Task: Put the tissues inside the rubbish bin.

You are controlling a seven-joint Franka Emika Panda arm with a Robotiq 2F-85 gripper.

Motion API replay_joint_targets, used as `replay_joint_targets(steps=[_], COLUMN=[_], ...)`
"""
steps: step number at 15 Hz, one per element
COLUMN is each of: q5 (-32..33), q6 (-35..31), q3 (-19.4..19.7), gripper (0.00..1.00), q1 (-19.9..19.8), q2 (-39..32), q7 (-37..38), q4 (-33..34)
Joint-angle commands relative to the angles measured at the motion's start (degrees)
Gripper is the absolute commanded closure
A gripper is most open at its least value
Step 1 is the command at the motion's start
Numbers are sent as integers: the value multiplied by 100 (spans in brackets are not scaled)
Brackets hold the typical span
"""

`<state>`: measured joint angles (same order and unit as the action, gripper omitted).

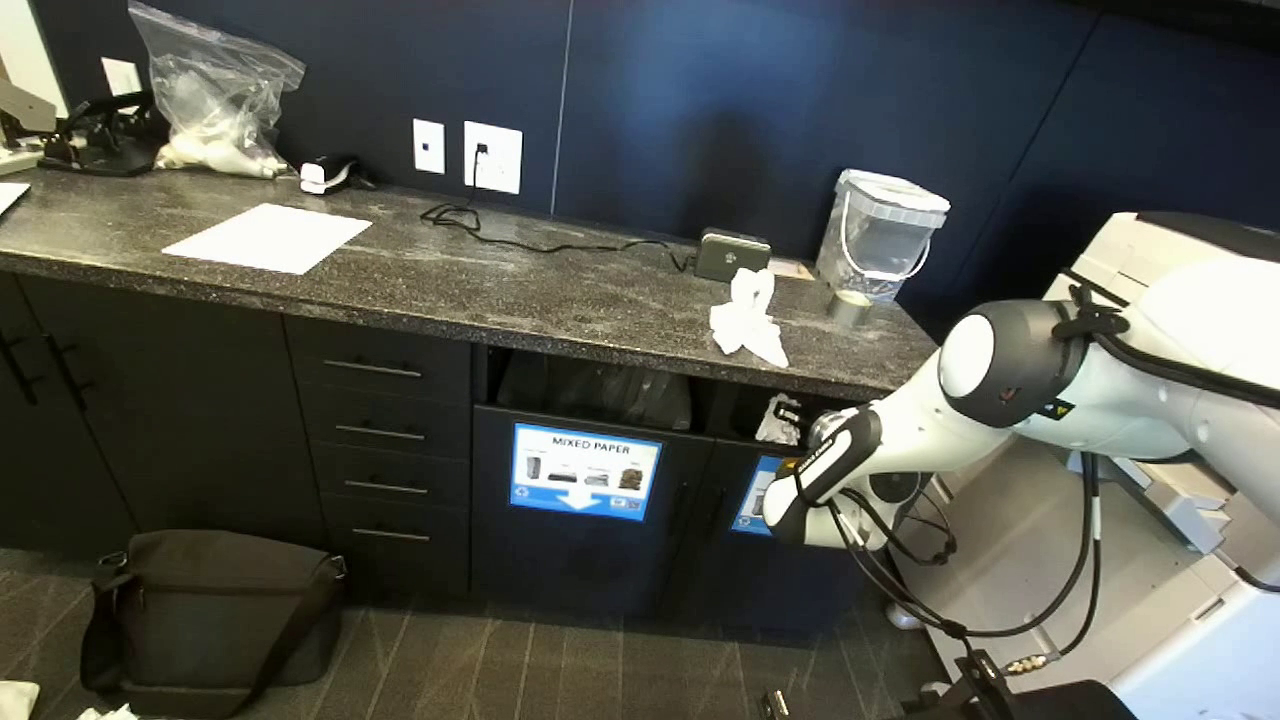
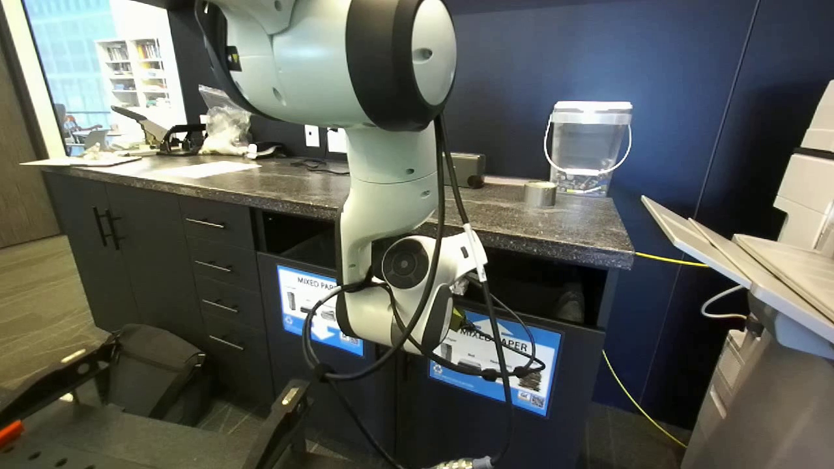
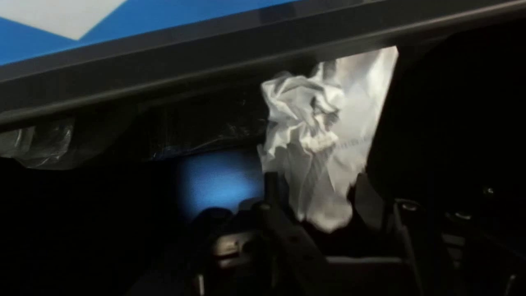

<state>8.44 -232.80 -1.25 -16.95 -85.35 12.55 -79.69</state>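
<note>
Surface (image 1: pixel 560 290): speckled, stone-like, slight sheen. Tissue (image 1: pixel 748 322) at right: thin paper, matt, creased. Wad (image 3: pixel 316 123) in the wrist view: paper, heavily crumpled. Bag (image 1: pixel 215 95), far left: clear plastic, glossy, wrinkled. Sheet (image 1: pixel 270 238): paper, smooth, matt. Cabinet fronts (image 1: pixel 580 565): smooth, matt. Drawer handles (image 1: pixel 372 369): metallic, smooth. Satchel (image 1: pixel 220 625), near left: cloth-like, matt.

A flat white paper sheet (image 1: pixel 270 238) lies on the speckled dark counter (image 1: pixel 560 292), a black fabric shoulder bag (image 1: pixel 215 615) on dark patterned carpet (image 1: pixel 560 665).
</note>
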Motion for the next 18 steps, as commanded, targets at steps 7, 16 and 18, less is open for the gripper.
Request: replay_joint_targets(steps=[7,16,18], q5=[-83,303,423], q6=[515,716,711], q3=[62,20,35], gripper=[0,0,0], q1=[112,4,-13], q2=[1,12,135], q7=[-72,-294,-232], q4=[151,270,120])
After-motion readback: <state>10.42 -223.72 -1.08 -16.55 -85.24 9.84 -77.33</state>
